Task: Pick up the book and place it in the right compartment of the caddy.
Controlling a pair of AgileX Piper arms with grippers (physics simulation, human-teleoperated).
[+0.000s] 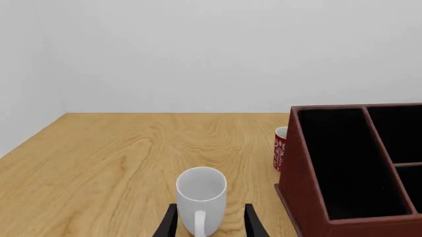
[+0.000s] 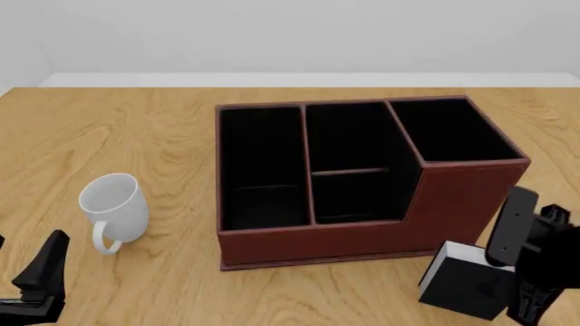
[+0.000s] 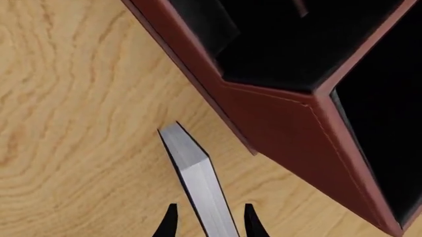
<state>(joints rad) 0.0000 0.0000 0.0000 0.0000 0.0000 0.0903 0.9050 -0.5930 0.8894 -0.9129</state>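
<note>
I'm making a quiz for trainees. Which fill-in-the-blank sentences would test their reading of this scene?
1. The right pincer straddles the ____, fingers on either side.
2. The white mug stands to the ____ of the caddy in the front view.
3. The right compartment holds ____.
4. Beyond the caddy, the left wrist view shows a ____ cup with a white pattern.

Missing words: book; left; nothing; red

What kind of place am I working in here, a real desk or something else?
Most likely a simulated tabletop, not a real room: a bare light wooden table against blank pale walls, with cleanly rendered props, a reddish-brown four-section caddy, a plain white mug and a black hardcover book.
</note>
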